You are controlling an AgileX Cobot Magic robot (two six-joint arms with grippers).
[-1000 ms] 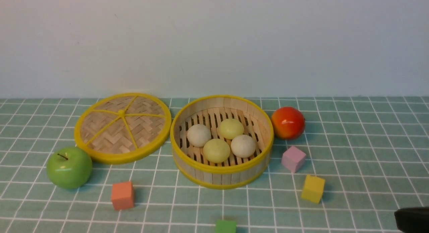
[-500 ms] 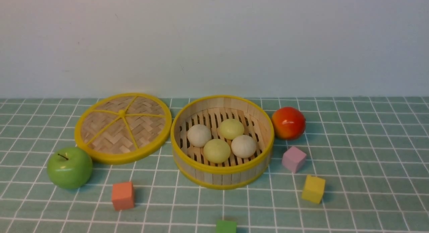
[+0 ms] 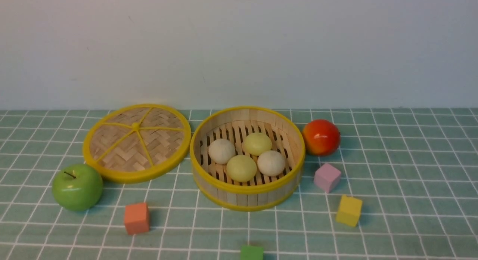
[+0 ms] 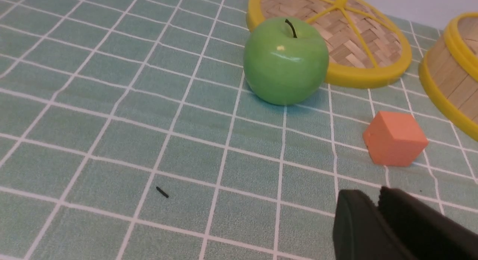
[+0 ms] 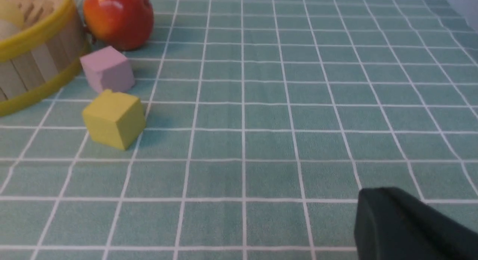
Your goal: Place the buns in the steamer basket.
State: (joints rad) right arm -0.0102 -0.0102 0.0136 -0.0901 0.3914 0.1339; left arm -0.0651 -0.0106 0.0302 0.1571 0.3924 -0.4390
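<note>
The steamer basket (image 3: pixel 239 198) stands mid-table, round with slatted bamboo wall and yellow rims. Inside it lie the buns: two off-white ones (image 3: pixel 222 151) (image 3: pixel 271 163) and two pale yellow-green ones (image 3: pixel 257 143) (image 3: pixel 241 168), close together on the slatted bottom. Neither gripper shows in the front view. In the left wrist view my left gripper (image 4: pixel 375 198) is slightly open and empty, low over the cloth near the orange cube (image 4: pixel 395 138), with the basket's wall (image 4: pixel 453 77) beyond. My right gripper (image 5: pixel 377 196) is shut and empty, well away from the basket (image 5: pixel 33 65).
A flat woven lid (image 3: pixel 136 142) lies left of the basket, with a green apple (image 3: pixel 77 186) in front of it. A red-orange fruit (image 3: pixel 320 137) sits right of the basket. Pink (image 3: pixel 327 177), yellow (image 3: pixel 348 210), orange (image 3: pixel 136 217) and green (image 3: pixel 251 252) cubes lie around.
The dark tip of my right gripper, seen a second ago at the front view's lower right corner, has gone out of that view. Basket, buns and other objects have not moved.
</note>
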